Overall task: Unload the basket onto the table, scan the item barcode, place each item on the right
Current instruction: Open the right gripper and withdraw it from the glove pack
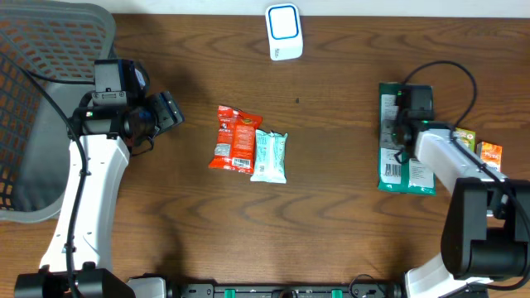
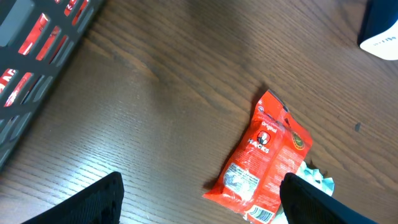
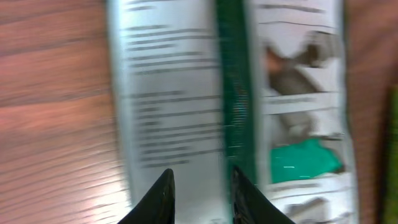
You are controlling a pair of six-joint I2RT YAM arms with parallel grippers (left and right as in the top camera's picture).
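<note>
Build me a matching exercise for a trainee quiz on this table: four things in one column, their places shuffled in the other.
Things:
1. red packet
2. green packet
3. white scanner
4. grey mesh basket

Places, seen from overhead:
A. top edge of the table
B. far left
C. centre
D. right side

Pairs: 1-C, 2-D, 3-A, 4-B.
</note>
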